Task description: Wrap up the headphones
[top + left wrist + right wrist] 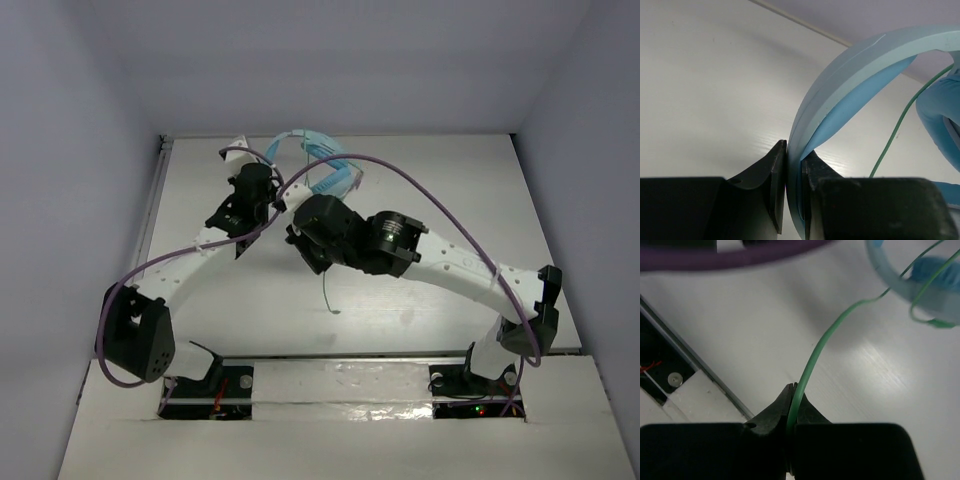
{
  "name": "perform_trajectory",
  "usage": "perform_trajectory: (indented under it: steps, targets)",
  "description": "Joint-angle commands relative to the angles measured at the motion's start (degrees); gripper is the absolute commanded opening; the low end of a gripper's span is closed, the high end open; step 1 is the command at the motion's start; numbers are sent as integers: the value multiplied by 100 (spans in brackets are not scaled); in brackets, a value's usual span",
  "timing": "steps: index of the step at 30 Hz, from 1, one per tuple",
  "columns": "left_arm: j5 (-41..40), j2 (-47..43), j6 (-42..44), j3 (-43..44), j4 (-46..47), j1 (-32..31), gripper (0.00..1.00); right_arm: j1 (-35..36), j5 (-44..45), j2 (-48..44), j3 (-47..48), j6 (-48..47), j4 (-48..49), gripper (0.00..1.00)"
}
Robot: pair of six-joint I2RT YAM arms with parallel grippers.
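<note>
The light blue headphones sit at the far middle of the white table, held off it by the left gripper, whose black jaws are clamped on the edge of the headband, one finger on the pale outer shell and the other against the brighter blue padding. Beside the band in the left wrist view, an earcup fills the right edge, and the thin green cable runs up past it. The right gripper is pinched together on that cable, which climbs from between its jaws, kinks, and loops around the blurred blue headphone parts at the upper right of the right wrist view. From above, the two wrists crowd close together in front of the headphones and hide both sets of fingers and much of the headset. A thick purple robot cable arcs from the right arm across the earcups, and another trails along the left arm. A loose end of the thin cable hangs below the right wrist, near the table's middle. The near edge of the table has a metal rail.
</note>
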Motion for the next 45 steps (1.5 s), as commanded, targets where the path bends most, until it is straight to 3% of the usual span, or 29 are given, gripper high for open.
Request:
perform_trajectory:
  steps: [1,10,14,20,31,42,45]
  targets:
    - [-292,-159,217,-49,522,-160,0,6,656,-68,644,-334,-235,0]
    - [41,-590,463,-559,170,-529,0,-54,2098,-86,662,-747,10,0]
    - [-205,-782,613,-515,-286,-758,0,-125,2783,-138,478,-1158,239,0]
    - [366,-968,841,-445,-778,-811,0,-415,3215,-383,82,-1633,1020,0]
    - [1447,-1416,1385,-506,-1271,-811,0,-1021,2900,-517,-709,-2531,2664,0]
    - [2449,-1750,1896,-498,-1464,-863,0,-1575,2785,-367,-1043,-2883,3078,0]
    - [2083,-1654,1993,-278,-1701,-863,0,-1628,2768,-550,-1289,-2760,3026,0]
